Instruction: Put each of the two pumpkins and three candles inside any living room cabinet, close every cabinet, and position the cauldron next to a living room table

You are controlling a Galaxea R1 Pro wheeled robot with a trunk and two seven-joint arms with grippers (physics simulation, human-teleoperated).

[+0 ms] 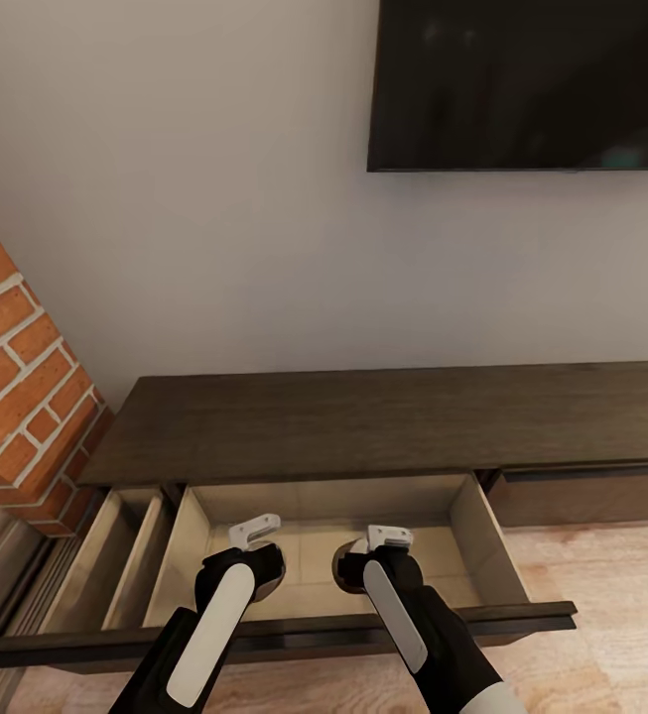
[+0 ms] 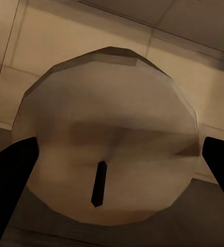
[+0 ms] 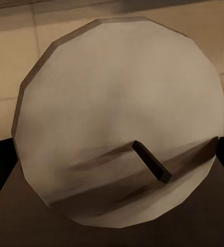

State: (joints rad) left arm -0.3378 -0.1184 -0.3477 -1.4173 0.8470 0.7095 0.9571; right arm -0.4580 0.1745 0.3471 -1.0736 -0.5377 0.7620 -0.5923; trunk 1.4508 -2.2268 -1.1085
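The dark-brown cabinet (image 1: 363, 416) runs along the wall with its left drawer (image 1: 481, 535) pulled out, pale beige inside. Both arms reach down into this drawer. My left gripper (image 1: 256, 573) is shut on a beige-grey candle (image 2: 109, 128); its dark fingers (image 2: 12, 180) press the candle's sides and the wick points at the camera. My right gripper (image 1: 365, 567) is shut on a second candle (image 3: 122, 113), whose round edge (image 1: 344, 565) shows beside the wrist. Both candles hang just above the drawer floor. The pumpkins, third candle, cauldron and table are out of view.
A narrower compartment (image 1: 115, 555) on the left is part of the same open drawer. The red-brick fireplace (image 1: 16, 377) rises at the left edge. A black screen (image 1: 522, 79) hangs on the wall above the cabinet. Light wood floor (image 1: 611, 595) lies to the right.
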